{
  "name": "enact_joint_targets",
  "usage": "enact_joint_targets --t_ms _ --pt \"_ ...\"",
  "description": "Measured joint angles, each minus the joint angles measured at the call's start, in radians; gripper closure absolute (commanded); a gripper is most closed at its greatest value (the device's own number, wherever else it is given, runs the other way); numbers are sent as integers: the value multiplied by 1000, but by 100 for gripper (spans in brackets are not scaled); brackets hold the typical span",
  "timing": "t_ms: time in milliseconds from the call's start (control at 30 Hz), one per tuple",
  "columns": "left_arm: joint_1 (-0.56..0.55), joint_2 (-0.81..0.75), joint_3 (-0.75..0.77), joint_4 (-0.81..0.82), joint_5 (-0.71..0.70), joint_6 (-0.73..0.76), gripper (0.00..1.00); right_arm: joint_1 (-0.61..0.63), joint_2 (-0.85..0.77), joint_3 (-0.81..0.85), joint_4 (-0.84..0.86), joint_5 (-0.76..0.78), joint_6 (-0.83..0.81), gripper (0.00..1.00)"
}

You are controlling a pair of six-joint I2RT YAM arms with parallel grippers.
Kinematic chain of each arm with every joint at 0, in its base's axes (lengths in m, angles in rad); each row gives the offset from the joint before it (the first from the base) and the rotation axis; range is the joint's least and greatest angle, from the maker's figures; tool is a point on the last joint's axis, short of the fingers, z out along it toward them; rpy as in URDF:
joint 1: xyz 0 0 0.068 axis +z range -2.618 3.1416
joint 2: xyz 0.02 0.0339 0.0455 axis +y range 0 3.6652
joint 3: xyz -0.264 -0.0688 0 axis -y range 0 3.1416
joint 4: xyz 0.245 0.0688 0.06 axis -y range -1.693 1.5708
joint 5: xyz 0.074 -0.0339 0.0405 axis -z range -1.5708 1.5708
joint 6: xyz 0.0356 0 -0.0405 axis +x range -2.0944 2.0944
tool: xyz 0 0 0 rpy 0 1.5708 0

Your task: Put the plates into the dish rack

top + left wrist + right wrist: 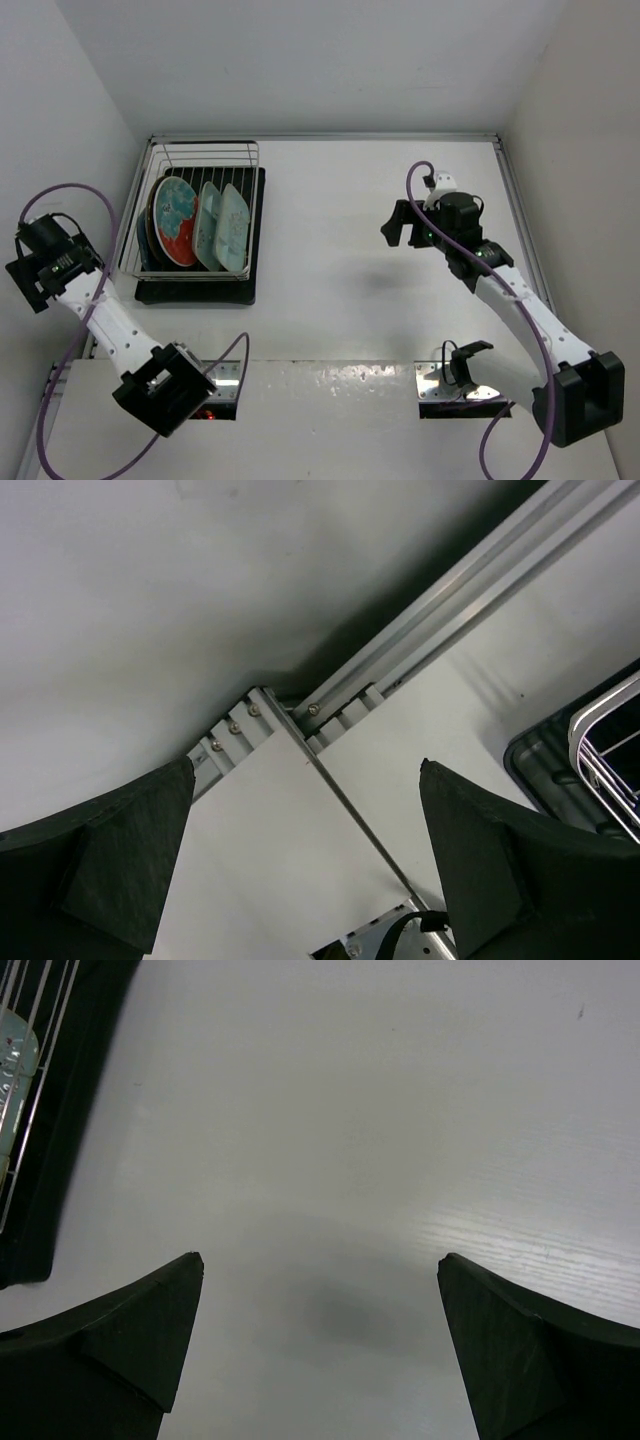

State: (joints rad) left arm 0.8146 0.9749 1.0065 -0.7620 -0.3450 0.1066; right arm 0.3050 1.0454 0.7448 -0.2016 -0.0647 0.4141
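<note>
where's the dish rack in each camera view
Top external: dish rack sits upper left, near the left wall.
Left wrist: only a corner shows at the right edge.
Right wrist: a strip of its edge runs down the top left corner.
Shared landmark: the black tray under its wires.

Red plate (176, 222), light-blue pattern; two mint plates (209, 228); silver wire rack (205, 153); black tray (195, 291); white table (340, 220).
</note>
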Motion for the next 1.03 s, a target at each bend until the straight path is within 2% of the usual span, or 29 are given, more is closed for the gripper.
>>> enact_joint_targets --t_ms 133,433,1033 --pt "51 -5 -31 17 90 63 1 26 -18 -55 11 16 -7 0" --pt "71 -116 -243 31 164 167 1 45 -44 -132 97 116 40 0" --pt "71 -144 -316 74 196 204 1 74 -50 -158 182 230 110 0"
